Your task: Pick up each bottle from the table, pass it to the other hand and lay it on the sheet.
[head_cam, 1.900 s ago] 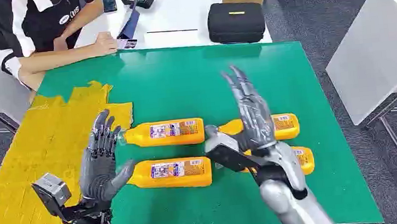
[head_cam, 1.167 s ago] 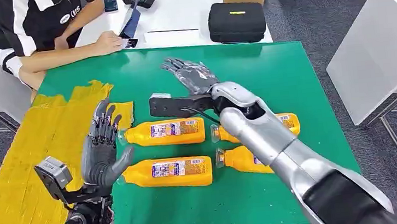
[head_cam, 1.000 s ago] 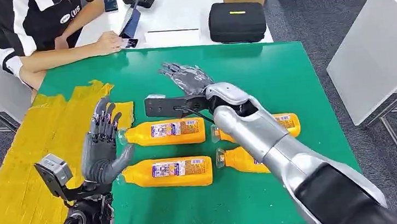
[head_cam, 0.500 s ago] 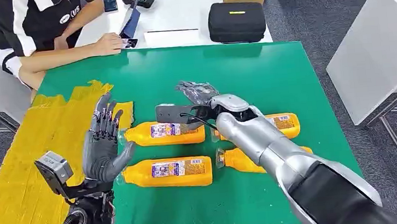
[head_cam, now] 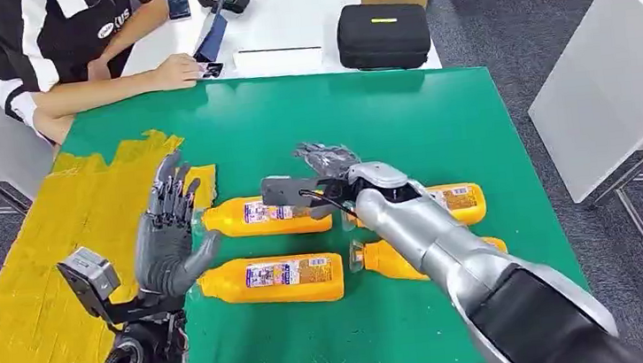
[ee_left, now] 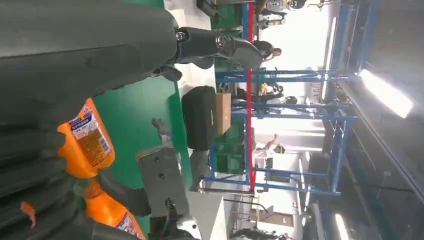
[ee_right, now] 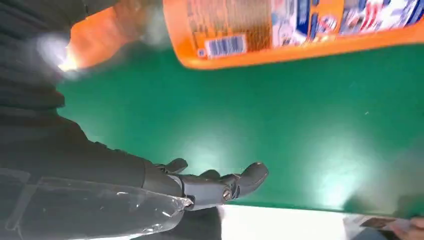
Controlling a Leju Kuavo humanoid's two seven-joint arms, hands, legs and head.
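Currently the pick-up step was in hand, grasp not yet made. Right hand (head_cam: 327, 161), fingers spread and holding nothing, hovered over the far-left bottle (head_cam: 266, 216), approx. at its base end. Left hand (head_cam: 169, 230) stood upright, fingers spread, near the bottle's cap, beside the yellow sheet (head_cam: 50, 261). Four bottles lay on the green worktop (head_cam: 436, 117), none on the sheet. Next move, by judgement: lower right hand, close round bottle body, lift, then pass to left hand.
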